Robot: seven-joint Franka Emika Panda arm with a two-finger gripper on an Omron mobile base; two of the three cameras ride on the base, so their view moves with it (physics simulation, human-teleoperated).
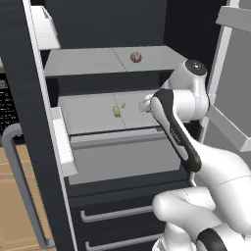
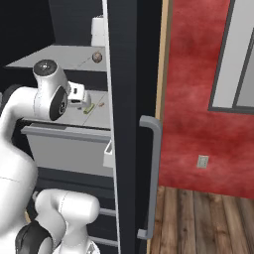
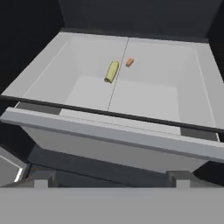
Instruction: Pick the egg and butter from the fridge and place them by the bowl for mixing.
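Pincer [image 2: 88,105] state undeterminable; hand poised at shelf front, likely lining up a reach. Fridge [image 1: 29,122] stands open for access. Egg [image 1: 136,57] rests on upper shelf; butter [image 3: 111,71] below, beside an orange bit [image 3: 129,62].
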